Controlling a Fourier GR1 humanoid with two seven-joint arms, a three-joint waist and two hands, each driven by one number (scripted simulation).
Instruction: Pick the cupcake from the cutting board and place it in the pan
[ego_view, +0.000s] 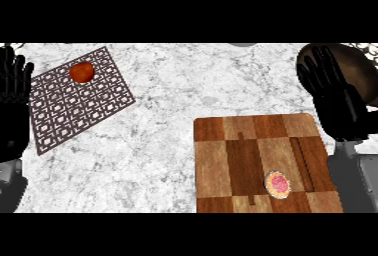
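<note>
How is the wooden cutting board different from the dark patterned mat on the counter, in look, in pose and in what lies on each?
The cutting board is brown wood in blocks and lies square to the view; the mat is a dark lattice and lies turned at an angle. The cutting board carries the cupcake near its lower right; the mat carries a red-orange fruit near its upper end. Both lie flat on the marble counter.

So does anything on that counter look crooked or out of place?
Only the patterned mat at the left: it lies askew to the counter, with a red-orange item on it. The cupcake sits on the straight cutting board. Nothing looks spilled or broken.
</note>
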